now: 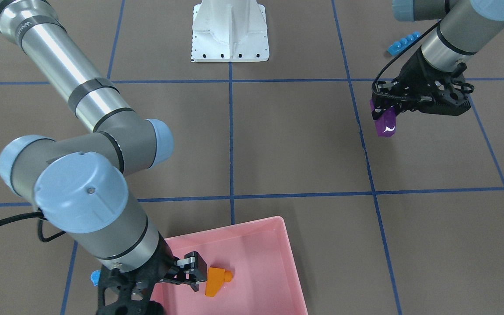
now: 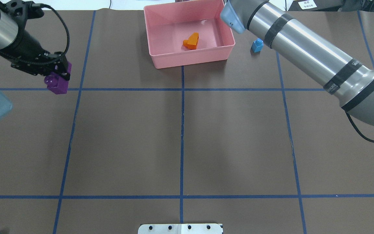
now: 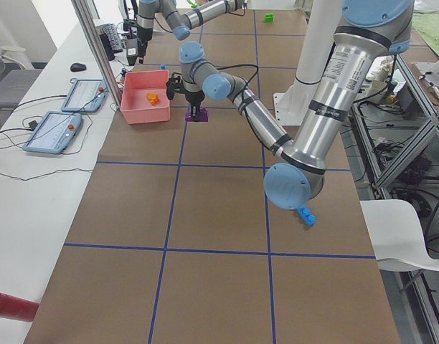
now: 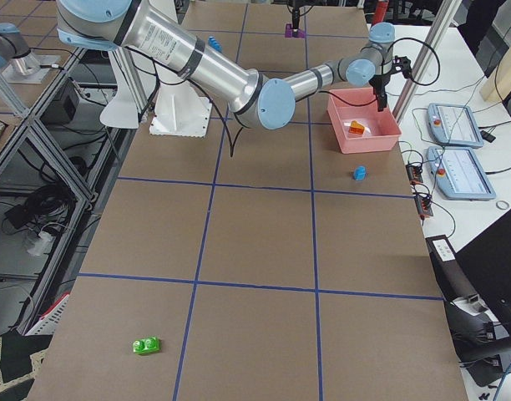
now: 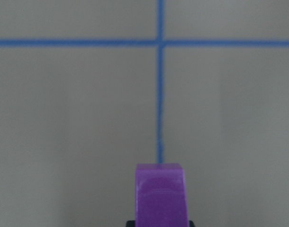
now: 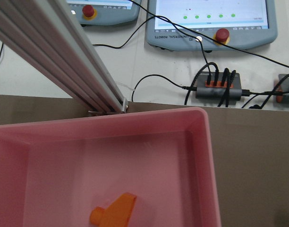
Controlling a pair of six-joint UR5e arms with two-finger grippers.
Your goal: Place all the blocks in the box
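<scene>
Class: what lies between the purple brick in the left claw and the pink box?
Between the purple brick and the pink box, the overhead view shows only bare table crossed by one blue tape line.

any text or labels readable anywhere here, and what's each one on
"UNIVERSAL ROBOTS": grey teach pendant beyond the pink box, right wrist view.
Lettering on the right arm's black band, overhead view: too small to read.
White paper label at the table's far edge, overhead view: blurred, unreadable.
</scene>
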